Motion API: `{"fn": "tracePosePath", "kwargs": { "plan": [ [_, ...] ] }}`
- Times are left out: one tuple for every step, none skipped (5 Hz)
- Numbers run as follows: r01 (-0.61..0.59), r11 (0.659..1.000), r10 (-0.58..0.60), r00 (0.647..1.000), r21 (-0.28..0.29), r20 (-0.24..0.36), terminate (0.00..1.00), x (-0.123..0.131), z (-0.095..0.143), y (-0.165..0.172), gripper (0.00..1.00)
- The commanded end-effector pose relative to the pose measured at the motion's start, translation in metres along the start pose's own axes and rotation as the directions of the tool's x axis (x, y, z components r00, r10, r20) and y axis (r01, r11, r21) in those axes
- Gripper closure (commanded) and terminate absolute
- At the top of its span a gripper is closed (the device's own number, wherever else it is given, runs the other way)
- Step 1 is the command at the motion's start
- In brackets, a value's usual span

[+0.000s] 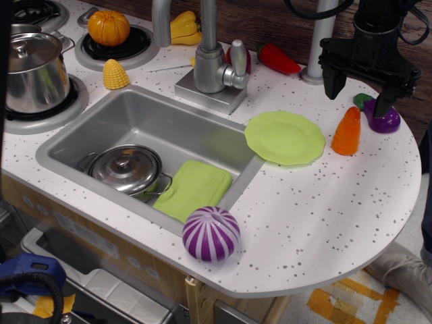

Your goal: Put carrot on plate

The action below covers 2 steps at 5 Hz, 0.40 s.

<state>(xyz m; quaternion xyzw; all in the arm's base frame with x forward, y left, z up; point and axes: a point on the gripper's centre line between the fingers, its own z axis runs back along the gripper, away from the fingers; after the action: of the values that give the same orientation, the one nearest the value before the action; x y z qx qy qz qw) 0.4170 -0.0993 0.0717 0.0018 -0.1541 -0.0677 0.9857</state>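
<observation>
The carrot (347,132) is a small orange cone standing upright on the white counter, just right of the plate. The plate (285,138) is a flat round lime-green disc at the sink's right edge, with nothing on it. My gripper (358,93) is black and hangs above and slightly behind the carrot, its two fingers spread wide apart and holding nothing. The fingertips are a short way above the carrot's top and do not touch it.
A purple eggplant (383,118) lies right of the carrot under my right finger. A red pepper (278,59) and faucet (214,61) stand behind the plate. A purple striped ball (211,233) sits at the front. The sink (135,128) holds a lidded pot (126,169) and green pad (194,190).
</observation>
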Motion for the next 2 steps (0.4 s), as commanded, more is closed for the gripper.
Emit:
{"fn": "tracePosePath", "kwargs": {
  "plan": [
    [0.0, 1.0, 0.0, 1.0, 0.0, 0.0, 0.0, 0.0, 0.0, 0.0, 0.0],
    [-0.011, 1.0, 0.011, 1.0, -0.02, 0.007, 0.0, -0.004, -0.0098, 0.0033, 0.0]
  ]
}}
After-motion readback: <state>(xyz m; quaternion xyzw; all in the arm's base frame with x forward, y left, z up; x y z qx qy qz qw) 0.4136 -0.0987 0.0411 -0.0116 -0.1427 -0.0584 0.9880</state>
